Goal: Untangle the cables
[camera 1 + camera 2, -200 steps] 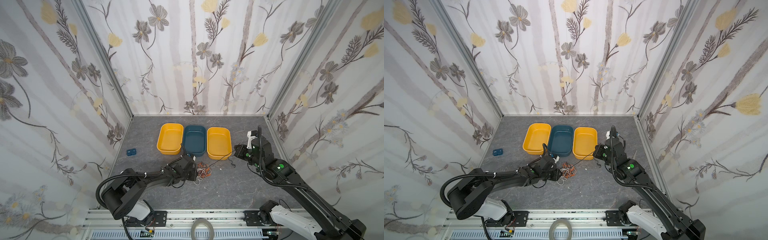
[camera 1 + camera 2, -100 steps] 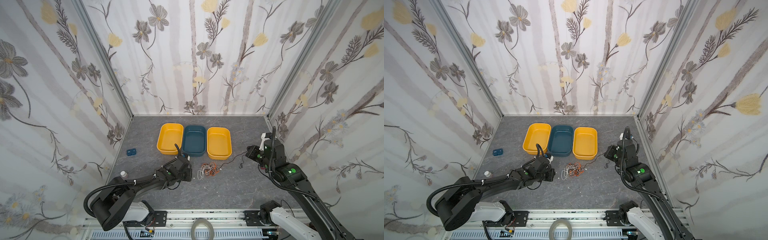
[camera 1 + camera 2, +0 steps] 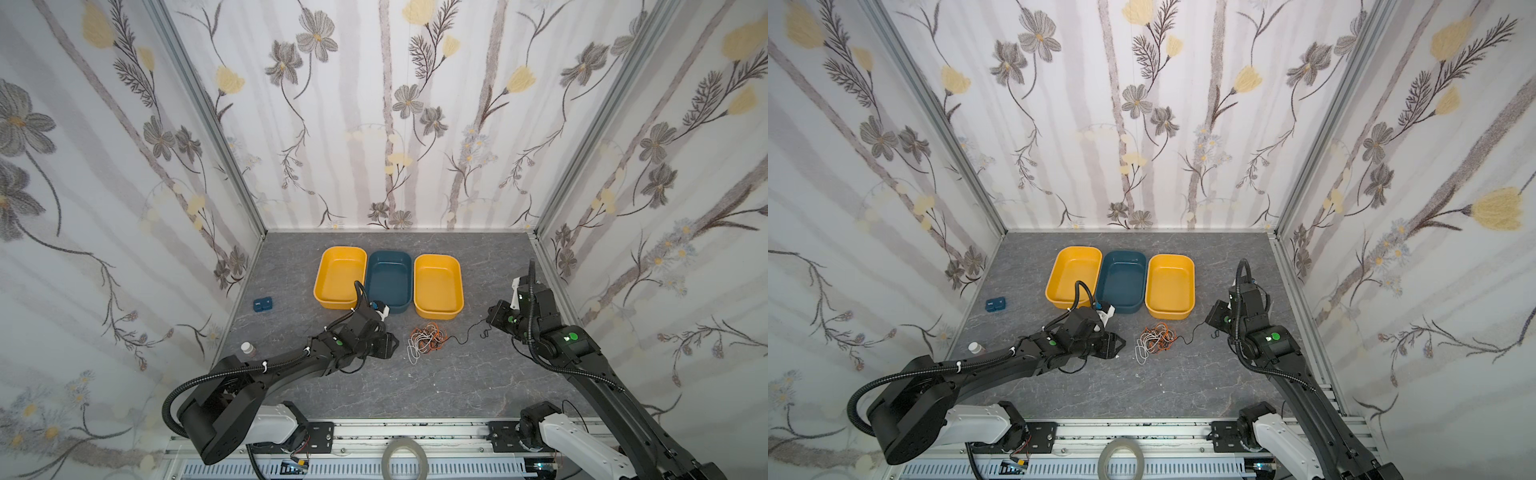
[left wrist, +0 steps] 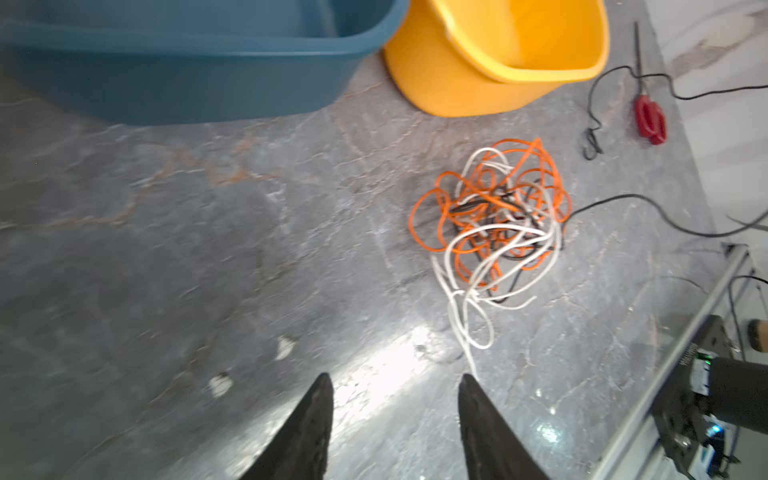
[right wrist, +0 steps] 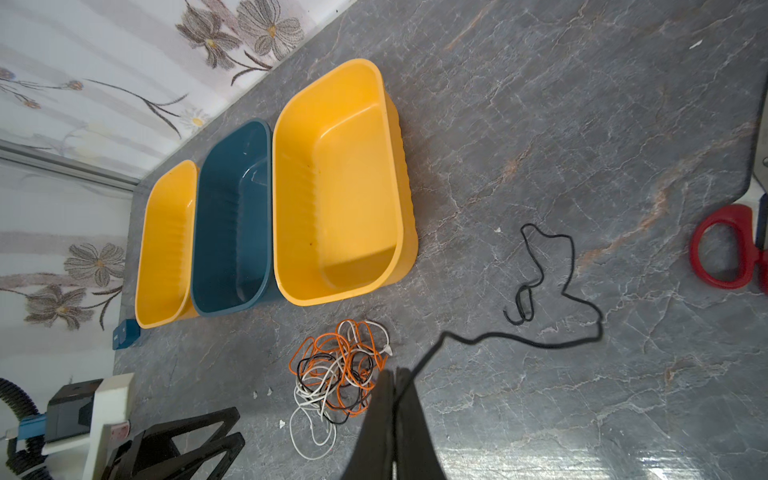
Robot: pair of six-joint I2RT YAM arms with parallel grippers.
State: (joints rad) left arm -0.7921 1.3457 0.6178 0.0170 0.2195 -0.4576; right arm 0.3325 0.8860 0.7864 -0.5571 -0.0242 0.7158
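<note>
Across the lower half of both top views a grey marbled table point(image 3: 415, 386) is spread, and at its upper middle a yellow tray point(image 3: 338, 276), a blue tray point(image 3: 390, 278) and a second yellow tray point(image 3: 438, 284) are lined up side by side. From the lower left the left arm point(image 3: 291, 361) is stretched toward the centre, and the left gripper point(image 3: 390, 345) is held low just left of the cables point(image 3: 426, 338). Its fingers point(image 4: 311, 428) are seen spread apart in the left wrist view, with nothing held between them. A white strand's end lies just beside one fingertip, and contact cannot be told. The cables, an orange, white and black tangle, are laid on the table just below the second yellow tray's lower left corner. At centre right the right gripper point(image 3: 492, 316) is pointed toward the tangle. Its fingers point(image 5: 374, 424) are pressed together, and one black cable point(image 5: 540, 345) is pinched between them, its hooked free end trailing on the table. Red-handled scissors point(image 4: 648, 120) are seen near that hooked end, apart from it.
</note>
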